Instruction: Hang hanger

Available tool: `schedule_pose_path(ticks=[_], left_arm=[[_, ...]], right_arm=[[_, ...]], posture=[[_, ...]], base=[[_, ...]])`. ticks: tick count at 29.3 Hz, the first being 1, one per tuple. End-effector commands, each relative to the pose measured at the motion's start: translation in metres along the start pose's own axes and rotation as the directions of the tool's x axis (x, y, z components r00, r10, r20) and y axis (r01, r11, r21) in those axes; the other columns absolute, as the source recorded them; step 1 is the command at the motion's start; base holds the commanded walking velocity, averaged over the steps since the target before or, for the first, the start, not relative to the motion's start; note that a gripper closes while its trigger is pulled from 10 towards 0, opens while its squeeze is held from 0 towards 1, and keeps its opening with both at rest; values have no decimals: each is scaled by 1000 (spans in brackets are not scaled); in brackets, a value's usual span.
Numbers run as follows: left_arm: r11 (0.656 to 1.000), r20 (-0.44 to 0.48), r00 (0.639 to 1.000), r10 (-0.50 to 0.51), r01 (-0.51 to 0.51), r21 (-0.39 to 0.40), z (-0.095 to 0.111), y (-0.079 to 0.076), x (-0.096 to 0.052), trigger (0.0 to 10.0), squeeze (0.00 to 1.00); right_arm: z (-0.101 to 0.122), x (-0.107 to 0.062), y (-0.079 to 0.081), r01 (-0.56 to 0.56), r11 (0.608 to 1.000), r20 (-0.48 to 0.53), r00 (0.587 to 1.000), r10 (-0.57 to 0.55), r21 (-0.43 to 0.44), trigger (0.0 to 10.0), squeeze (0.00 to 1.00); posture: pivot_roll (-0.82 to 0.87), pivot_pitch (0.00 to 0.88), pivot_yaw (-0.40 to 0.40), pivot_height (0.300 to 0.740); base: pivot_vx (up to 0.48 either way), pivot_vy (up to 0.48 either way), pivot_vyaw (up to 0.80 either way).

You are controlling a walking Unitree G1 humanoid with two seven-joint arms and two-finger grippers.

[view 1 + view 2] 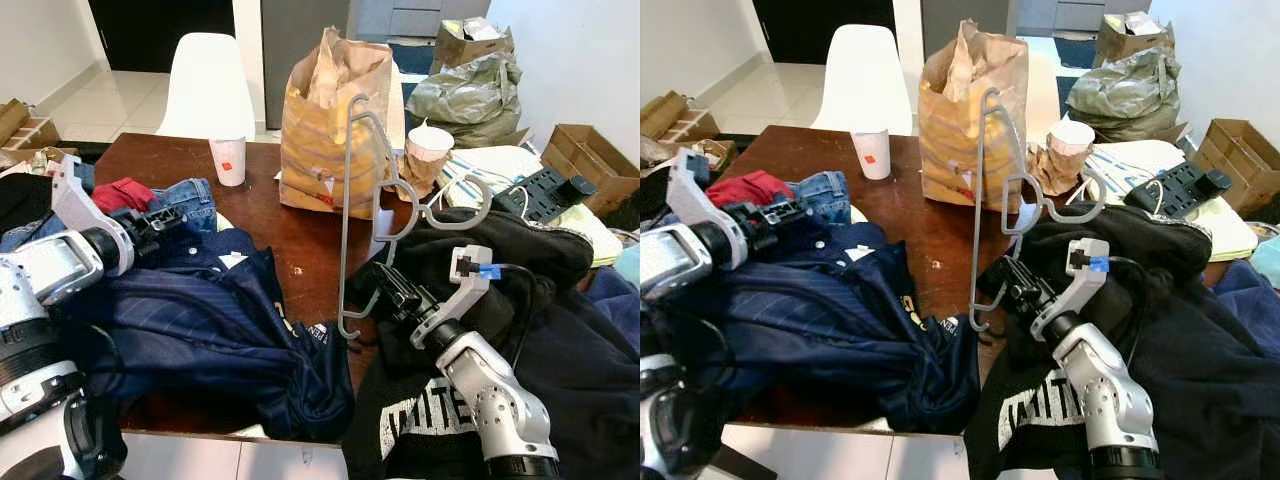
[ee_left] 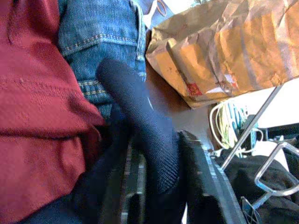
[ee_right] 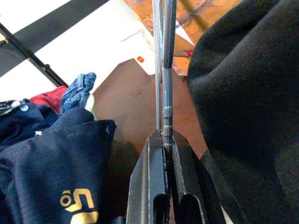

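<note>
**Grey wire hanger held upright over the clothes-strewn worktop**

Brown wood shows along the bare strip of the worktop (image 1: 300, 250) between two heaps of clothing: a navy jersey (image 1: 220, 320) on the robot's left and a black sweatshirt (image 1: 520, 300) with white lettering on its right. Behind them stand a crumpled paper bag (image 1: 325, 125), a white chair (image 1: 207, 85) and a paper cup (image 1: 229, 160). Jeans (image 1: 185, 200) and a red garment (image 1: 122, 193) lie at the left edge.

The head views show the hanger (image 1: 362, 200) standing nearly on end above the bare strip, just in front of the bag, its hook curling out over the black sweatshirt. It is thin grey wire, doubled along its long side. The right wrist view gives what the head views cannot: the right hand (image 3: 164, 154) is clamped tight on the hanger's lower end, both fingers pressed against the wire.

The left wrist view shows the left hand (image 2: 161, 182) pinching a fold of navy cloth, with the jeans and red garment just beyond.
</note>
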State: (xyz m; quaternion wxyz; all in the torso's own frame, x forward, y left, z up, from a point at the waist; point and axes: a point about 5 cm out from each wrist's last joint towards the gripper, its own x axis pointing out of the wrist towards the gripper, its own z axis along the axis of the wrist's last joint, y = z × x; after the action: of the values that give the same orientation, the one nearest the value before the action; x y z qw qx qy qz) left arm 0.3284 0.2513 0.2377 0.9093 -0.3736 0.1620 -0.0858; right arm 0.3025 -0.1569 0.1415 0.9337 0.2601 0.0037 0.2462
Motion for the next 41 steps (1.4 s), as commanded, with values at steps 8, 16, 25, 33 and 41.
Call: schedule_pose_path(ticks=[8,16,25,33,41], left_arm=[[995,103,994,-34,24,96,11,-8,-19,0,0],[738,4,873,-488,410,536,-1,-92,-54,0,0],[434,-219,691,-689,636,638,-37,-131,-86,0,0],[373,-281,631,-723,699,610,-62,-130,-94,10000,0],[394,-309,619,-722,735,552,-84,-118,-91,10000,0]], right_arm=[[-2,1,-2,19,1000,5,1000,-19,2,10000,0],[-3,3,-2,21,1000,12,1000,-21,8,10000,0],[-4,5,-2,20,1000,20,1000,-20,17,10000,0],[-6,10,-1,9,999,27,1000,-10,38,10000,0],[-6,11,-1,3,999,32,999,-4,46,10000,0]], posture=[[-28,99,-6,740],[-30,90,1,740],[-21,79,8,740],[-9,66,11,740],[-3,66,13,740]], base=[[0,0,0],[0,0,0],[0,0,0],[-78,0,0],[-461,0,0]])
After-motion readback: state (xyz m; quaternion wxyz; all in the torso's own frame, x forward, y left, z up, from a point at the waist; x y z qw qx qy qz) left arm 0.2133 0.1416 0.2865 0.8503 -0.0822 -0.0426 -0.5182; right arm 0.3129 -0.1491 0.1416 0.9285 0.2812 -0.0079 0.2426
